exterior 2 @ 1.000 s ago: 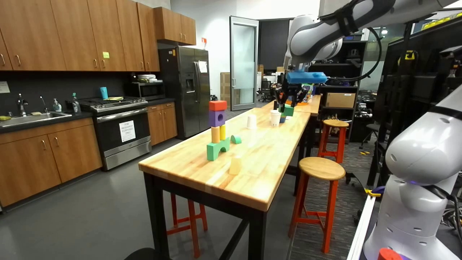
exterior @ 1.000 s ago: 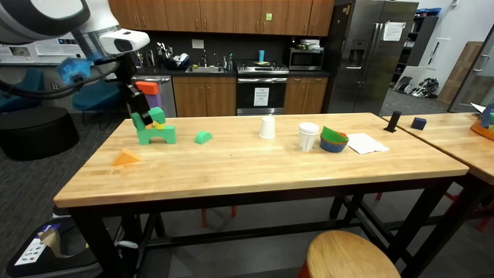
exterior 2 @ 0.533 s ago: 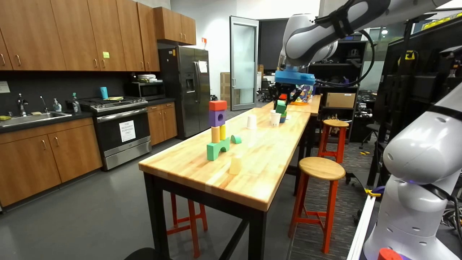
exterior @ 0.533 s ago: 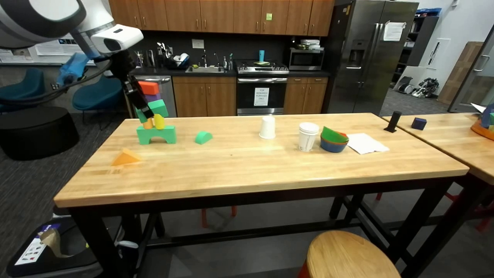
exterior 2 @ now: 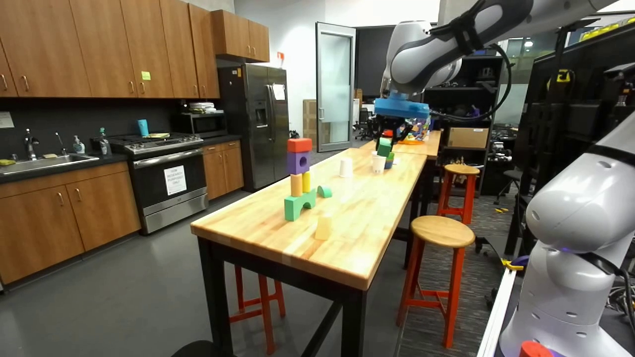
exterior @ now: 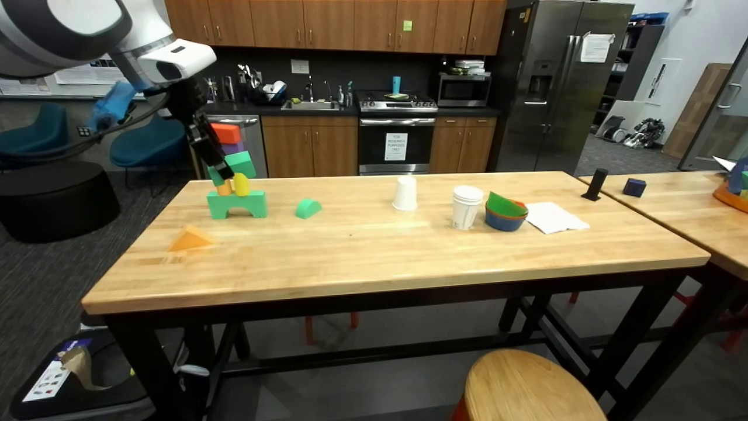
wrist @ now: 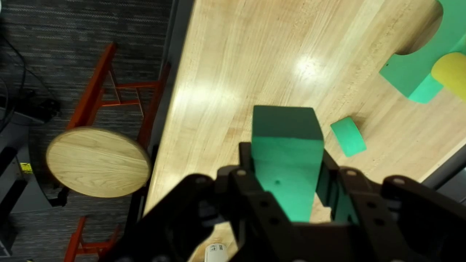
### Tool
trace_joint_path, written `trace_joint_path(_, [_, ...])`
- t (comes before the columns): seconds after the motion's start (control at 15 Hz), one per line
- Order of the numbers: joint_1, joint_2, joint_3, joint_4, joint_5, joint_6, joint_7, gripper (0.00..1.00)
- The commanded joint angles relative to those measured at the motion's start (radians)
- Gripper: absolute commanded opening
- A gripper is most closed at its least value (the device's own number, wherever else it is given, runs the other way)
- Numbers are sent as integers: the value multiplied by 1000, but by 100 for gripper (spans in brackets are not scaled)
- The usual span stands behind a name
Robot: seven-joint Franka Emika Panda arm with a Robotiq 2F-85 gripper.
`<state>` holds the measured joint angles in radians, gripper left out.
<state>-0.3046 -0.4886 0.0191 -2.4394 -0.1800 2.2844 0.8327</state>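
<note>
One green rectangular block (wrist: 287, 171) clamped in the black two-finger gripper (wrist: 286, 150) (far end pokes past the jaws). Hangs above the wooden table (wrist: 247, 65).

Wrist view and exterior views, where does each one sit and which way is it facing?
Wrist view: on the wrist, looking down at the table; gripper shows, holding a green block.
An exterior view: off the table's long side, facing the stove; arm and gripper upper left.
An exterior view: off the table's short end, facing the glass door; arm and gripper right.
Both exterior views share stove and block tower.
</note>
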Motion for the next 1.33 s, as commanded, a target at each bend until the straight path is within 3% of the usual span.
trace_joint_path(0.0, [5,0,-4,2,-2,-2,1,41])
trace_joint_path(0.2, [5,0,-4,2,-2,-2,1,41])
trace_joint_path(0.27, [5,0,-4,2,-2,-2,1,16])
trace_joint_path(1.27, [99,168,9,189,143,66,58,16])
